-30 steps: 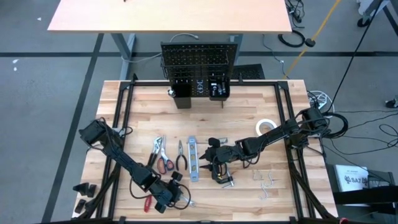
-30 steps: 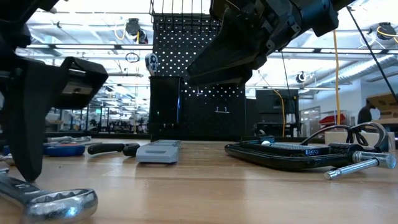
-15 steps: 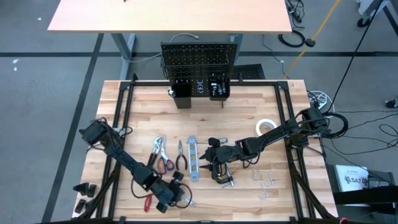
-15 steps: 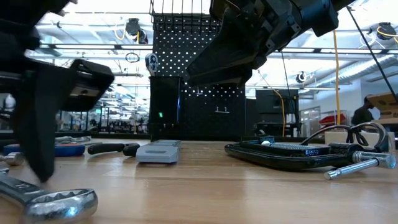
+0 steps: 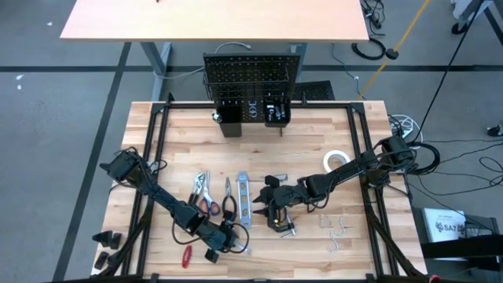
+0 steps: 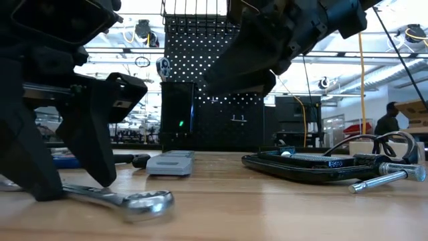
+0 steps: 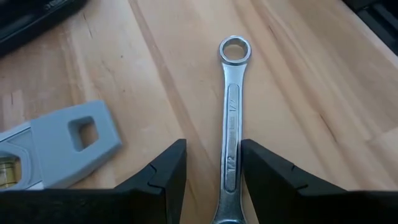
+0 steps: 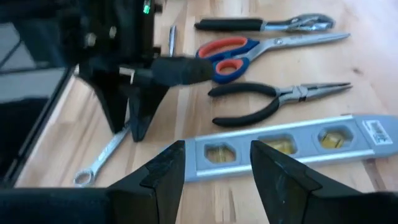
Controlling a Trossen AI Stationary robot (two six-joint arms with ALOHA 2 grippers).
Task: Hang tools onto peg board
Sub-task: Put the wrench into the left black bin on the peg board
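A silver wrench (image 7: 231,112) lies flat on the table near its front edge, seen also in the low view (image 6: 134,201). My left gripper (image 7: 212,146) is open, with its fingertips down at the table on either side of the wrench's shaft (image 5: 232,242). My right gripper (image 8: 214,180) hangs open with nothing in it above the blue-silver level (image 8: 280,146), next to the black C-clamp (image 5: 280,221). The peg board (image 5: 251,79) stands upright at the table's far edge, with two black bins on its lower part. My left gripper's open fingers stand astride the wrench. The inner side of one finger (image 7: 267,174) lies against the shaft (image 7: 233,168), toward the end away from the ring. The fingers slant down from the table's left and run along the wrench, which lies flat on the wood.
Slip-joint pliers (image 5: 198,189), red-handled scissors (image 5: 208,206) and needle-nose pliers (image 5: 229,200) lie left of the level. A red screwdriver (image 5: 186,255) lies near the front, a white tape roll (image 5: 336,159) at the right, small metal hooks (image 5: 336,228) near it.
My left gripper has swung toward the table's right edge, low over the wood, with its fingers the same width apart. The wrench has slid along the table with it. The right arm has kept still.
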